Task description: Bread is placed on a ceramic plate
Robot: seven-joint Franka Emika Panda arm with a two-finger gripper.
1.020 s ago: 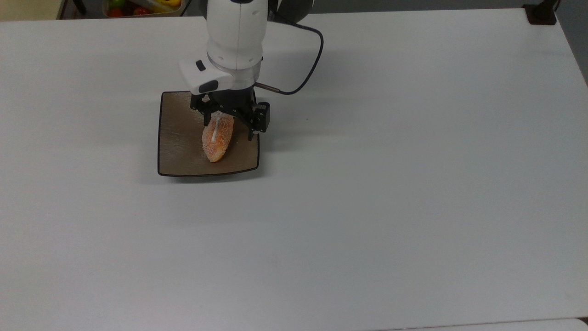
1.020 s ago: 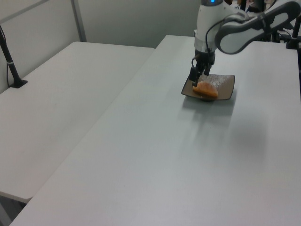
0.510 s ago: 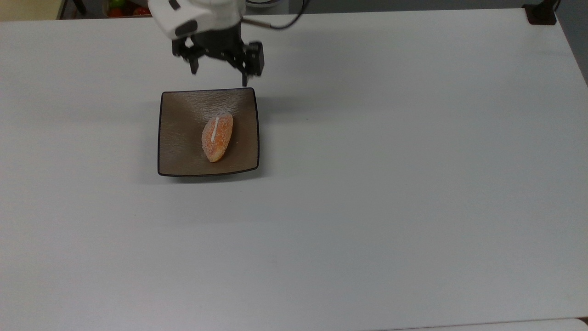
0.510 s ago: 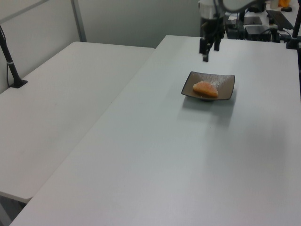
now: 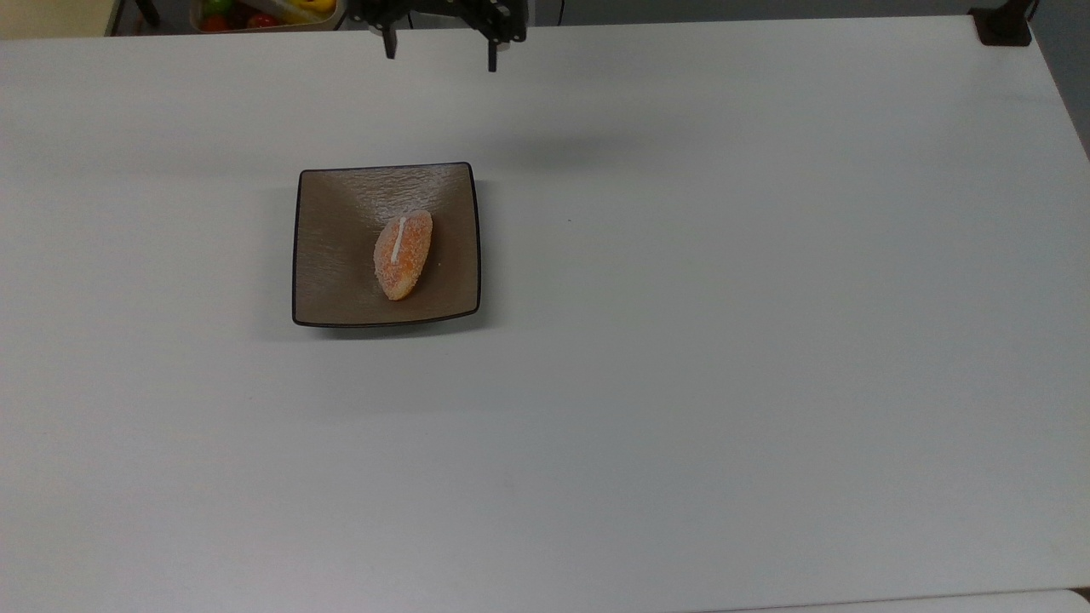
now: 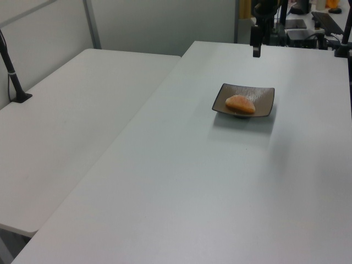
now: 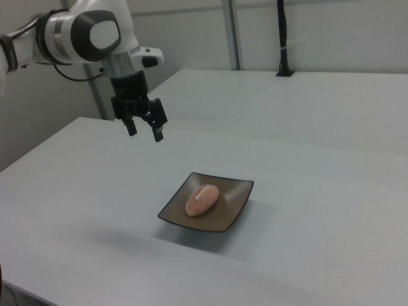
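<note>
On the plate: bread (image 5: 403,255) lies a little toward the top view's right of centre, white stripe up, long axis running near-to-far in the top view.
Plate: (image 5: 336,272) square, brown, black rim, corners turned up — flat on the white table (image 5: 724,340), in the top view's left half.
Bread, side views: resting on the plate in the left view (image 6: 240,104) and the right view (image 7: 202,199); nothing touching it.
Gripper: (image 7: 145,130) raised above the table, well apart from the plate — toward the far edge in the top view (image 5: 440,51).
Fingers: (image 7: 158,132) spread wide, pointing down, nothing between them.
Arm: (image 7: 83,32) white with dark joints, coming in from the right view's upper left.
Second table: (image 6: 71,110) white, alongside on the left view's left.
Post: (image 6: 12,69) black, clamped at the second table's edge.
Bin: (image 5: 255,13) coloured items past the table's far edge in the top view, contents too small to tell.
</note>
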